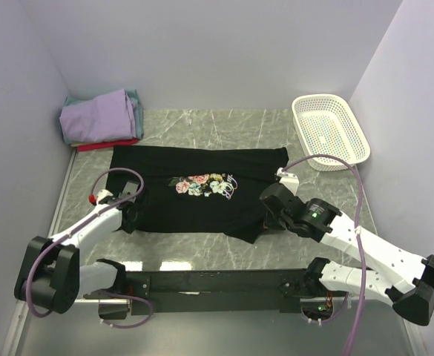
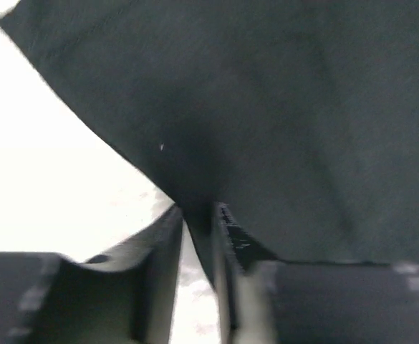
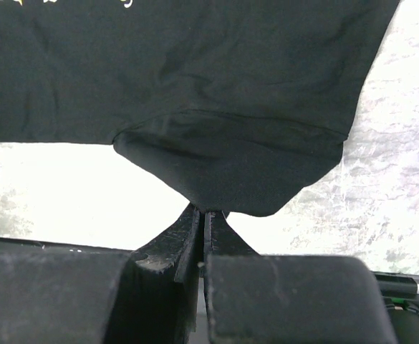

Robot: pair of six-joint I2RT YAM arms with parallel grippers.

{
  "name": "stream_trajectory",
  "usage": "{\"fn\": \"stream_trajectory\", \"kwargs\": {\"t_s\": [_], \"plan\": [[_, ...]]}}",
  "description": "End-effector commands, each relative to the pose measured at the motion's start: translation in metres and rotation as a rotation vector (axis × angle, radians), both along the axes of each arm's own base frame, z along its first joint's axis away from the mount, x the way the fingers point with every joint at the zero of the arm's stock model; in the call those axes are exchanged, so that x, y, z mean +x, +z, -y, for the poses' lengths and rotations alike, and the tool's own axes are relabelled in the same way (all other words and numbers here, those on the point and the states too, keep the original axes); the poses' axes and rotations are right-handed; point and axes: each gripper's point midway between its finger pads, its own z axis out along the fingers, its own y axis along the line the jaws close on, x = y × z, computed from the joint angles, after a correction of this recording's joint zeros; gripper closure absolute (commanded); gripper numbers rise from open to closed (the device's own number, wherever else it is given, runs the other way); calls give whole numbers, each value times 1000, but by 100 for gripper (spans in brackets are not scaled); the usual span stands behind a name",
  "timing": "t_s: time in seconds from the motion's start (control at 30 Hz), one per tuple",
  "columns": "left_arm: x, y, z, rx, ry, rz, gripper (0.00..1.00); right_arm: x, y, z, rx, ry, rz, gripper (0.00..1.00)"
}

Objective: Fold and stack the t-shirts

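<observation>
We see the black shirt [image 1: 194, 196] spread flat on the marble table [image 1: 224, 126], its rose print [image 1: 205, 185] facing up near the middle. The right gripper [image 3: 205, 213] sits at the shirt's near right corner, jaws pressed together on a small bunch of the hem. The left gripper [image 2: 198, 211] is at the near left edge. Cloth runs down between its fingers [image 2: 167, 236], which stand close, but a thin sliver of light shows beside the fold, so we cannot tell if the pinch is firm. In the far left corner lies a folded stack, lavender [image 1: 98, 117] over red [image 1: 105, 145], with teal [image 1: 135, 100] behind. A white basket [image 1: 326, 98] stands far right, just a small gap from the black shirt.
</observation>
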Motion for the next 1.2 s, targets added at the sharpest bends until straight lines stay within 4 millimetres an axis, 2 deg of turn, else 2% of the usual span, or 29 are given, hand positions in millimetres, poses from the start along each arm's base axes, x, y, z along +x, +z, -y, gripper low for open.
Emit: {"fn": "stream_trajectory", "kwargs": {"t_s": [0.0, 0.07, 0.1, 0.13, 0.3, 0.37, 0.53, 0.63, 0.7, 0.77, 0.9, 1.17], "plan": [[2, -22, 0, 8, 11, -32, 81, 11, 22, 2, 13, -29, 61, 96], [6, -23, 3, 5, -9, -39, 84, 11, 22, 4, 12, -34, 61, 96], [7, -25, 5, 0, -20, -50, 96, 10, 22, 5, 7, -40, 60, 95], [7, -25, 5, 2, -20, -53, 99, 10, 23, 6, 10, -40, 63, 95], [8, -23, 11, -26, -62, -39, 99, 11, 23, 9, 0, -57, 63, 95], [7, -18, 14, -40, -84, -36, 99, 14, 30, 11, 1, -70, 86, 96], [1, 5, 22, -98, -136, 12, 99, 19, 49, 24, 14, -141, 140, 97], [-3, 18, 24, -112, -164, 36, 99, 18, 52, 34, 6, -182, 150, 97], [-2, 28, 25, -117, -178, 62, 99, 15, 50, 38, 5, -194, 139, 97], [-4, 31, 27, -128, -191, 59, 99, 14, 46, 38, 2, -201, 125, 97], [5, 39, 29, -126, -211, 76, 99, 12, 42, 44, -17, -220, 114, 97], [22, 52, 22, -38, -252, 38, 99, 27, 42, 54, -59, -235, 121, 95]]}}
